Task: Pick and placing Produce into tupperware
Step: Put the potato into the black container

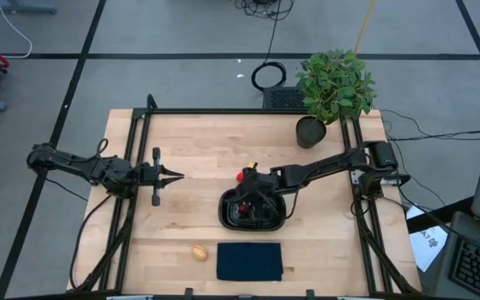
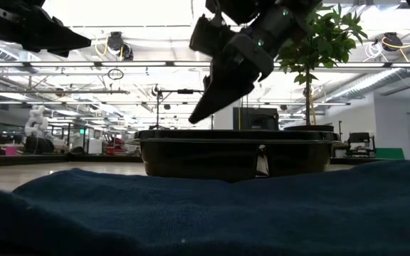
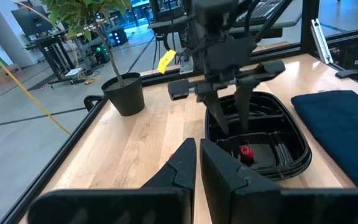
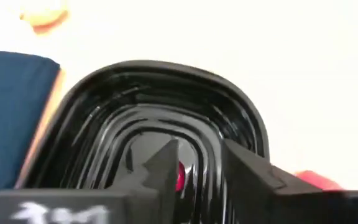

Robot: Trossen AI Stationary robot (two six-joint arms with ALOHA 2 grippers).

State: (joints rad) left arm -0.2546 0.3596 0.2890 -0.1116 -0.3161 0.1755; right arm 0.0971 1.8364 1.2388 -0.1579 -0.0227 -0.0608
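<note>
R gripper [image 3: 229, 118] hangs over the tupperware [image 1: 226, 215] at table centre, fingers apart w/ nothing between, apparently to drop a piece. Small red piece [image 3: 246, 152] lies inside. Tan-orange ball [image 1: 198, 252] at 8 o'clock of it, outside. L gripper [image 1: 172, 175] parked at 10 o'clock, fingers together.

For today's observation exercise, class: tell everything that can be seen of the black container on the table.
The container is a black, glossy, shallow plastic tray, oval with rounded corners and ribbed, stepped walls. It sits flat on the wooden table, just behind the blue cloth. A small red piece lies inside. The right gripper hangs over it, fingers pointing down into it; whether they touch it cannot be told.
</note>
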